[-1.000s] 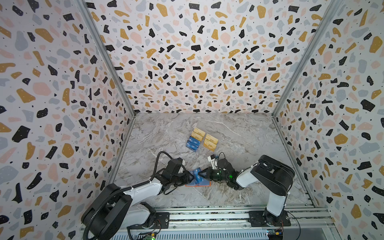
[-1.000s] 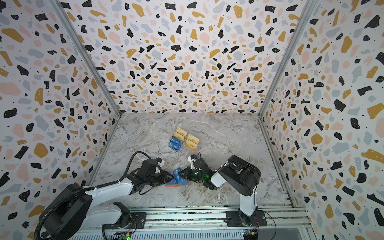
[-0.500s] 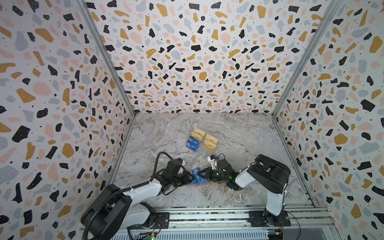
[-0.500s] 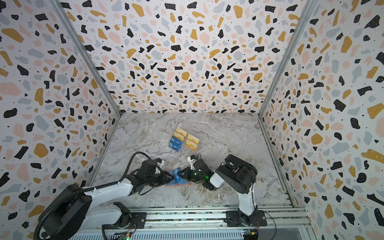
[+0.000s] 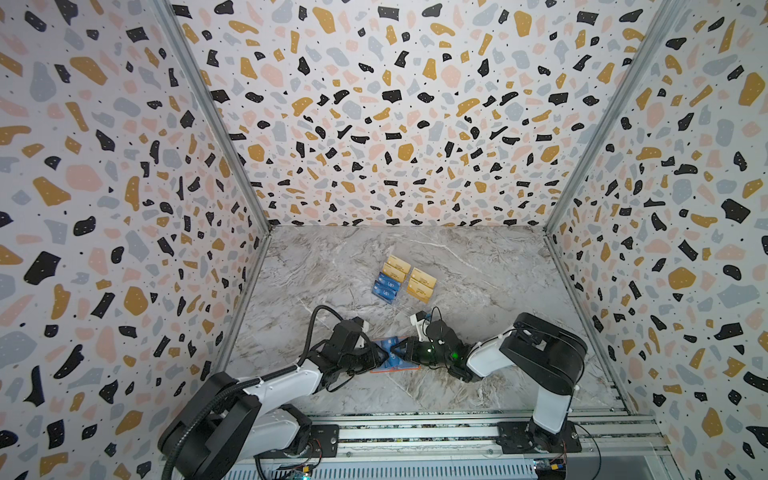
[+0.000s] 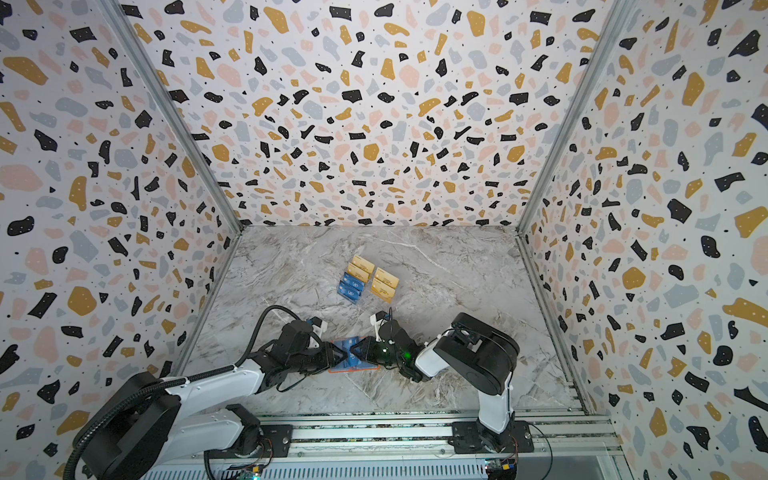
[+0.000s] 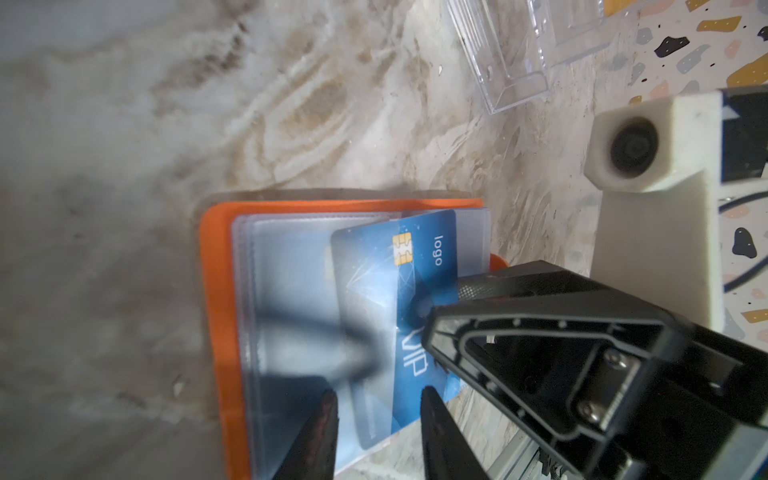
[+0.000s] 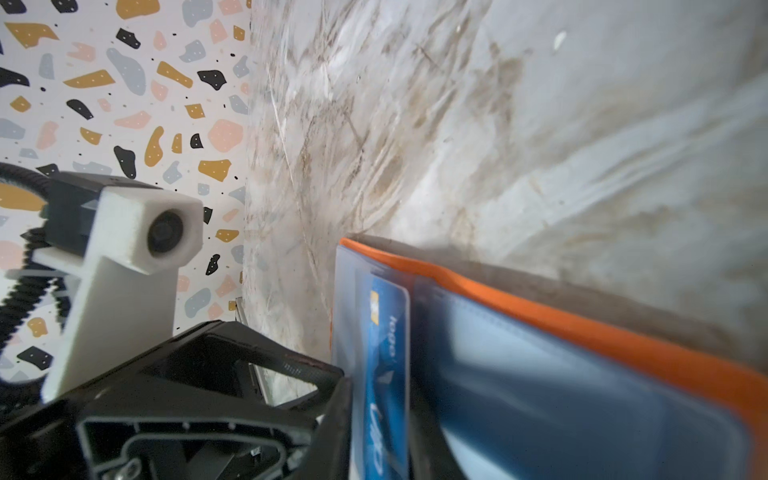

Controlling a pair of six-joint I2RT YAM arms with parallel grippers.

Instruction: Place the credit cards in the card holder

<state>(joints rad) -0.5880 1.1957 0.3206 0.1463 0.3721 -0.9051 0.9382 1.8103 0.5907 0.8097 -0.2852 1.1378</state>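
The orange card holder (image 5: 395, 369) (image 6: 353, 369) lies open near the table's front, its clear sleeves facing up (image 7: 220, 291) (image 8: 582, 320). A blue VIP credit card (image 5: 390, 347) (image 6: 348, 348) (image 7: 419, 257) (image 8: 384, 353) is partly slid into a sleeve. My left gripper (image 5: 379, 358) (image 6: 333, 356) (image 7: 378, 415) is open, its fingertips spread over the sleeve's near edge. From the opposite side my right gripper (image 5: 400, 353) (image 6: 358, 353) (image 8: 382, 415) is open, its jaws standing slightly apart on either side of the card's protruding end.
A clear acrylic rack (image 5: 405, 280) (image 6: 368, 280) (image 7: 515, 62) stands mid-table with gold cards (image 5: 422, 284) and blue cards (image 5: 386, 289). Terrazzo walls close three sides. A metal rail (image 5: 415, 432) runs along the front.
My right gripper's jaws have parted from the blue card, which now lies lower in the sleeve. The left gripper has kept its place and its opening.
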